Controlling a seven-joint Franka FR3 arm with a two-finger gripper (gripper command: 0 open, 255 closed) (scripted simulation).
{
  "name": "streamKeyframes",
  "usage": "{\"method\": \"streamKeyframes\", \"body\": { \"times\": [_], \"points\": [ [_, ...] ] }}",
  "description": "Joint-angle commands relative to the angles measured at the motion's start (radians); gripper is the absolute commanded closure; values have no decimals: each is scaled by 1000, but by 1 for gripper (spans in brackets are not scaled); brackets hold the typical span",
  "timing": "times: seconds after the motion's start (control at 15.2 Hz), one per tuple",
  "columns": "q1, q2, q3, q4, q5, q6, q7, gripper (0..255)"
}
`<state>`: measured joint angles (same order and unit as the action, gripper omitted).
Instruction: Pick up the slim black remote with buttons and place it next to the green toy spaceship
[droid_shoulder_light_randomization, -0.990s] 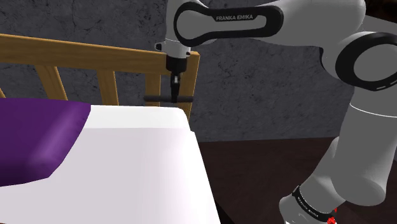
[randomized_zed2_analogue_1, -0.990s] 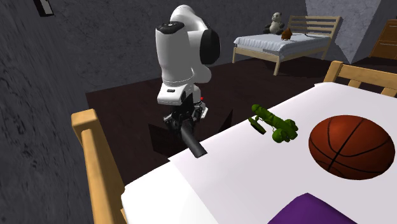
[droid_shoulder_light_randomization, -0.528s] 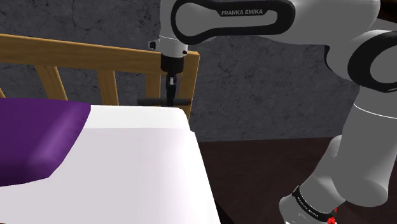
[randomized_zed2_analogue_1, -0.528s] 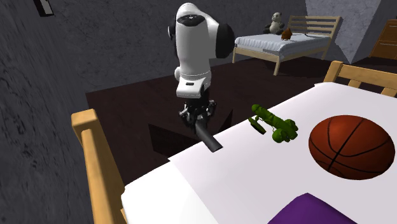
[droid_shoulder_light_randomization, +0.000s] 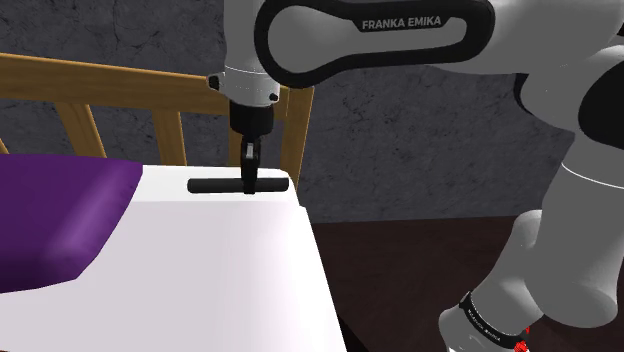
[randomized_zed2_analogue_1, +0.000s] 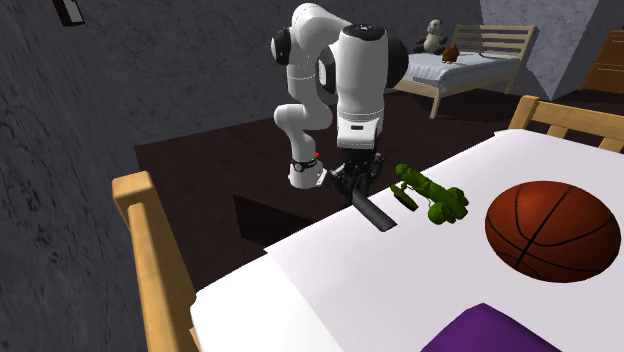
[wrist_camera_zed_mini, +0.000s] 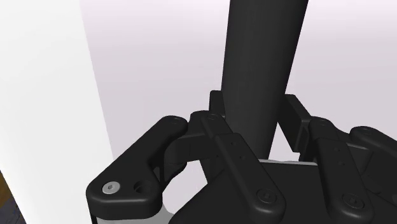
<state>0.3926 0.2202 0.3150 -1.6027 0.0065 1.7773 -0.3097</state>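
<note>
- Dark grey walls and a dark floor surround a bed (randomized_zed2_analogue_1: 330, 290) with a white sheet and a pale wooden frame (droid_shoulder_light_randomization: 120, 85).
- On the sheet a basketball (randomized_zed2_analogue_1: 552, 230) sits at the second exterior view's right, well apart from the arm, and a purple cover (droid_shoulder_light_randomization: 55, 215) lies at the near edge of that view.
- Far across the room stands a second bed (randomized_zed2_analogue_1: 450, 68) with a panda toy (randomized_zed2_analogue_1: 432, 35) on it.
- A green toy spaceship (randomized_zed2_analogue_1: 430, 196) lies on the sheet near the bed's edge, between the arm and the basketball.
- Nothing lies on the sheet between the spaceship and the arm's hand.
- Pointing down over the bed's edge, the gripper (droid_shoulder_light_randomization: 248, 183) has its fingers closed around the slim black remote (droid_shoulder_light_randomization: 215, 186), a little off its middle.
- From the wrist view, the remote runs straight out from between the two fingers, over the white sheet.
- It hangs level and low over the sheet, just beside the spaceship on the second exterior view's left; whether it touches the sheet I cannot tell.
</note>
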Motion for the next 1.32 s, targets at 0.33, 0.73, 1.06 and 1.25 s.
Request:
{"method": "streamKeyframes", "body": {
  "times": [0.33, 0.73, 1.06, 1.25],
  "points": [
    [105, 34, 58, 31, -20, 10, 165, 255],
    [126, 51, 67, -15, -28, 73, 196, 255],
    [126, 63, 65, -68, -32, 136, 196, 255],
    [126, 72, 64, -96, -36, 173, 196, 255]
  ]
}}
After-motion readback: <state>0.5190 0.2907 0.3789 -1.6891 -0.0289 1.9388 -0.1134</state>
